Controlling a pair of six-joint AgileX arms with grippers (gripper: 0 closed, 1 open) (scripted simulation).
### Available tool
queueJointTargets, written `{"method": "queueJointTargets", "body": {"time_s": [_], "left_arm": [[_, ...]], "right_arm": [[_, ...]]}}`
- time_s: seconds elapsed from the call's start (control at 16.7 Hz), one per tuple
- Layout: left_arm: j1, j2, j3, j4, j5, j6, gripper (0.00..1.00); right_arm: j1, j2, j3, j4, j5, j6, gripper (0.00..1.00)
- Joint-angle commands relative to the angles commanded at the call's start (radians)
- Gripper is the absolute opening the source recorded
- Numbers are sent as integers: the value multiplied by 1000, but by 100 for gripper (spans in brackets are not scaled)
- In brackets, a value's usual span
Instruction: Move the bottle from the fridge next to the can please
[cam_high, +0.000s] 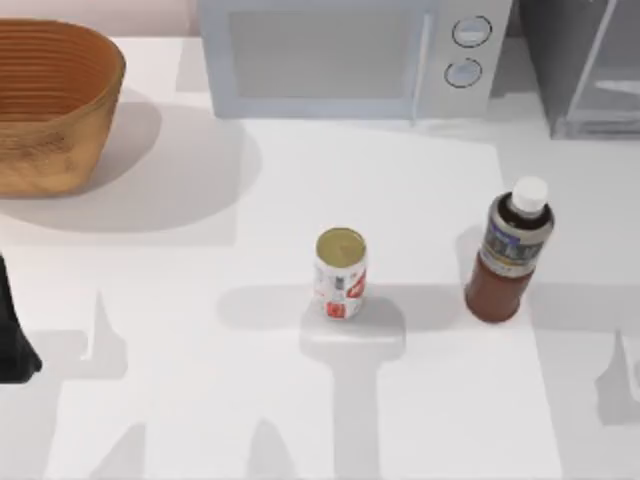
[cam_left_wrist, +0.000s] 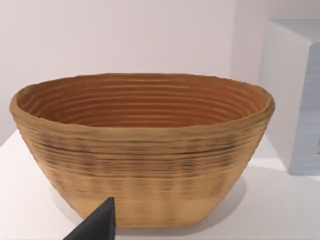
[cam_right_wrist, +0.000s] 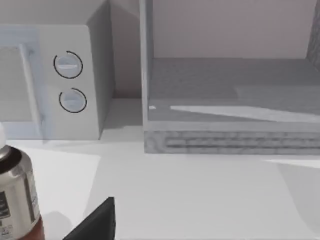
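the fridge (cam_high: 585, 65) stands open at the table's back right; the bottle (cam_high: 508, 255) stands upright right of the can (cam_high: 341, 272) — top-heavy, slick plastic, best gripped mid-label. whether either claw is open — cannot tell.

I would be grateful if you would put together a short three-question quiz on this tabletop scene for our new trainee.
1. True or false: the bottle stands upright on the table, outside the fridge.
2. Which item is nearest the can? A) basket B) bottle C) microwave
3. Fill in: seen from above, the bottle stands to the can's ____.

Key: 1 true; 2 B; 3 right.
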Motion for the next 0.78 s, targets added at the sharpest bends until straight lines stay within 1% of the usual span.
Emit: {"method": "queueJointTargets", "body": {"time_s": [0.24, 0.42, 0.6, 0.78], "left_arm": [[0, 0, 0, 0, 0, 0, 100], [0, 0, 0, 0, 0, 0, 100], [0, 0, 0, 0, 0, 0, 100], [0, 0, 0, 0, 0, 0, 100]], "right_arm": [[-1, -185, 151, -368, -1, -2, 100], [-2, -304, 249, -604, -1, -4, 100], [-4, -392, 321, -761, -1, -7, 100], [-4, -432, 354, -824, -1, -8, 100]]}}
